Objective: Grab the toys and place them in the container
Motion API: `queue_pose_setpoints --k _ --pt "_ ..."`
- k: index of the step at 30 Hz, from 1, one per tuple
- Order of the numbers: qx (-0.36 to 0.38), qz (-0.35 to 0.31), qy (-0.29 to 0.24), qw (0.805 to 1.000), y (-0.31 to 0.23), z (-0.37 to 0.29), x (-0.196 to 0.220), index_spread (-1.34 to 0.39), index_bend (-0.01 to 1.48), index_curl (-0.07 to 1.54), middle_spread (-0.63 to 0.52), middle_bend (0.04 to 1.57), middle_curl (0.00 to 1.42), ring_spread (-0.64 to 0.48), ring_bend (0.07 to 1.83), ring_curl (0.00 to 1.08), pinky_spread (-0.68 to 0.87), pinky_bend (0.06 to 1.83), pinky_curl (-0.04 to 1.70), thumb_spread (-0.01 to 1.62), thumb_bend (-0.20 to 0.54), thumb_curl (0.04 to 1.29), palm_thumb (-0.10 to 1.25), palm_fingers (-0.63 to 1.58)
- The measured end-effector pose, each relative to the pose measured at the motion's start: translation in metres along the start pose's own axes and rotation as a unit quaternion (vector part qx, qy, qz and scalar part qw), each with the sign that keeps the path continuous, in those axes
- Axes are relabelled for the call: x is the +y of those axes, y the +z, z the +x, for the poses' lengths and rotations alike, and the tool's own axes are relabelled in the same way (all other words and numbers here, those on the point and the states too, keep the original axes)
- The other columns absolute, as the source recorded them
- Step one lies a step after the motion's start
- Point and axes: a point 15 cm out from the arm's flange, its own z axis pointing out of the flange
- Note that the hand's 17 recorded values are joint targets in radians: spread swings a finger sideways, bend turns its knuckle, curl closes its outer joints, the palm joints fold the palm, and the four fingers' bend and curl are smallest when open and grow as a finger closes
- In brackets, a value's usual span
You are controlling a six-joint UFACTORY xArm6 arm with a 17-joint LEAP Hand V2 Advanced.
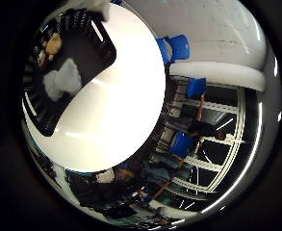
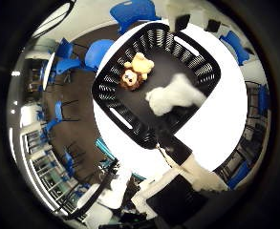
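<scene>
Lion toy [image 2: 135, 71] and white toy [image 2: 174, 95] in basket [image 2: 112, 76].

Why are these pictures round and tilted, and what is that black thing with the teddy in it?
Both pictures come from tiny cameras in the palm of a robot hand, one beside its thumb and one beside its little finger. Their lenses see very wide, so everything bends into a circle. The hand is up above a round white table, looking down. The black thing is a basket with slotted sides, standing on that table. Inside it lie two soft toys: a small lion and a fluffy white toy. The white and black pieces poking in at the edge are parts of the hand itself. It doesn't seem to be holding anything, though I can't see the fingers well enough to say whether they are open. Blue chairs stand around the room.
</scene>
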Motion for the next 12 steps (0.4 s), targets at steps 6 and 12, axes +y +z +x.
queue_pose_setpoints --k 6,12 --pt "-0.049 0.02 0.046 0.998 -0.018 0.009 0.027 -0.52 0.23 0.4 -0.11 0.38 0.32 0.09 0.48 0.25 0.48 0.41 0.44 1.05 -0.022 0.4 0.73 0.2" --pt "-0.061 0.031 0.077 0.995 -0.056 0.017 0.072 -0.52 0.18 0.37 -0.1 0.3 0.31 0.1 0.4 0.22 0.47 0.33 0.38 1.06 -0.022 0.38 0.73 0.26"
